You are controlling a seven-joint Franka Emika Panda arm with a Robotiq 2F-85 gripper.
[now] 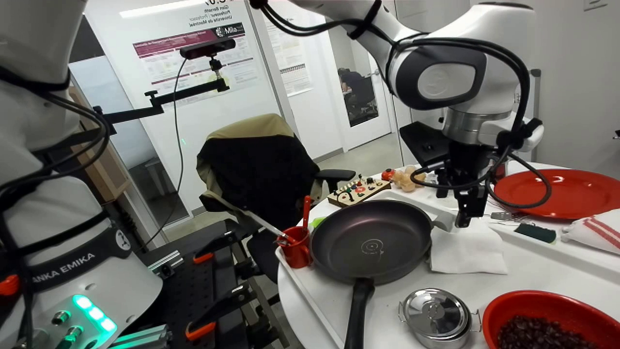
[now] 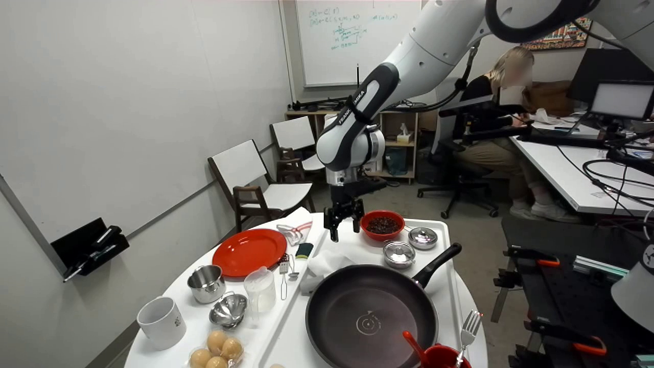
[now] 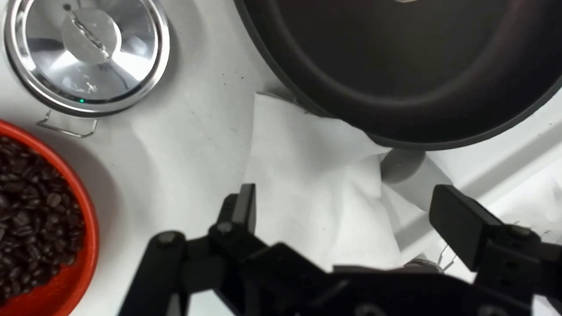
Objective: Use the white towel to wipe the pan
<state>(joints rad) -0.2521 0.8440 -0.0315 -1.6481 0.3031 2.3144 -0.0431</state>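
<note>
The white towel lies crumpled on the table beside the pan. It also shows in an exterior view and in the wrist view, where its upper edge meets the pan's rim. The black pan rests flat, with its black handle pointing away from the towel; it also shows in an exterior view and the wrist view. My gripper is open and empty above the towel. Its fingers stand wide apart in the wrist view, with the towel below between them.
A grey-white cylindrical object lies between pan and towel. A lidded metal pot and a red bowl of dark beans stand nearby. A red cup with cutlery, a red plate and a striped cloth are around.
</note>
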